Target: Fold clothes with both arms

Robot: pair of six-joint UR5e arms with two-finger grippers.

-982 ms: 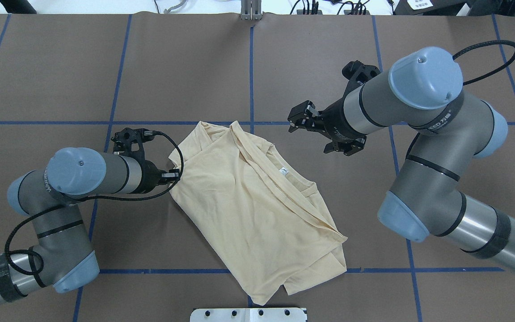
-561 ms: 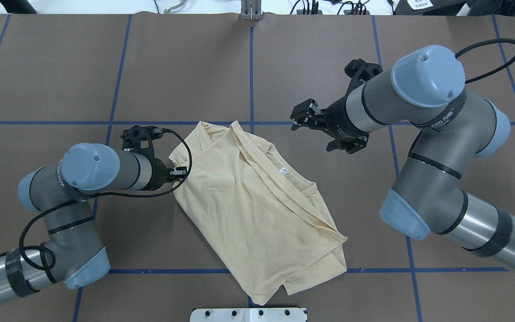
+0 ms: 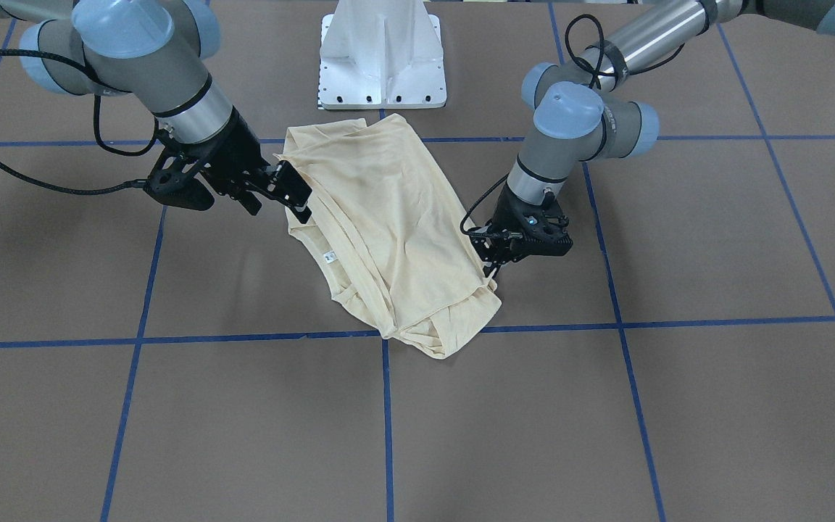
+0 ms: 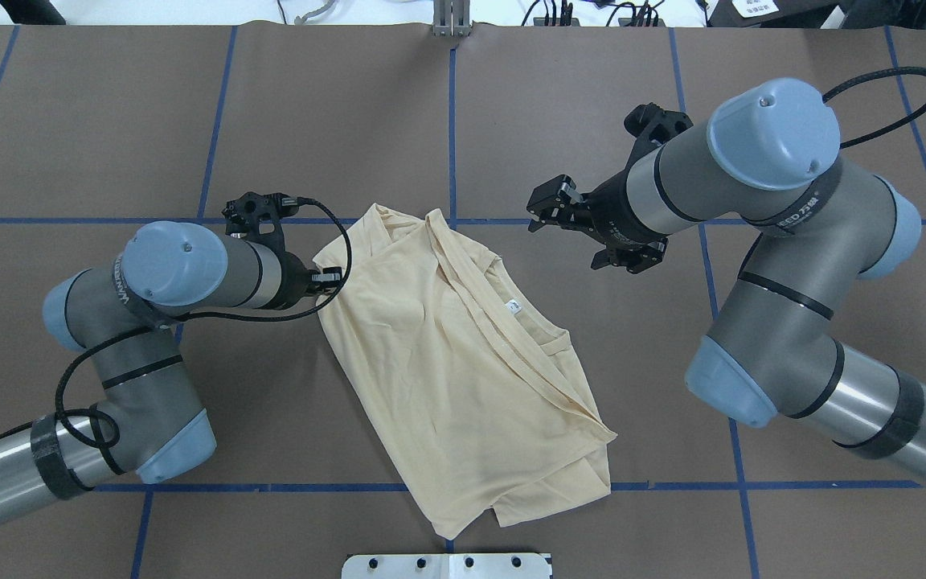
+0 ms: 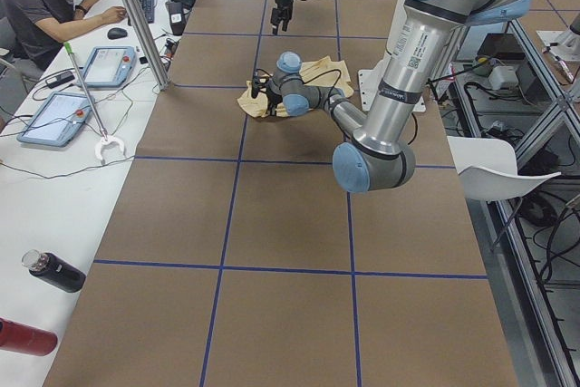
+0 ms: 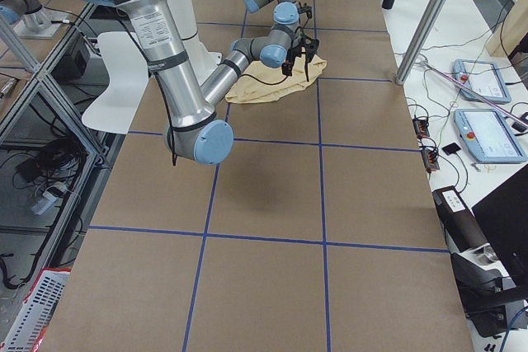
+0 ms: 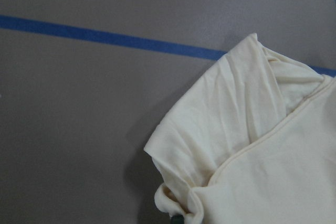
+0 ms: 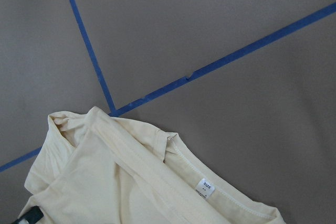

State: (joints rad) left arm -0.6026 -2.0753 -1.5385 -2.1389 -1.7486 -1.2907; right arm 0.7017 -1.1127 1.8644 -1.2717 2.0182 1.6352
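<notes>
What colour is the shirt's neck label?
The neck label is white, clearest in the right wrist view.

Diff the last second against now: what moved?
The left gripper, pinching the shirt at its edge, moved forward and toward the middle, dragging the shirt a little with it. The right gripper eased slightly away from the shirt. Unchanged: left grip held, right gripper open and empty, same fold.

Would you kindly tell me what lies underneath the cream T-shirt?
Only the brown table cover and a blue tape line running beneath the T-shirt show; anything between its folded layers is hidden.
</notes>
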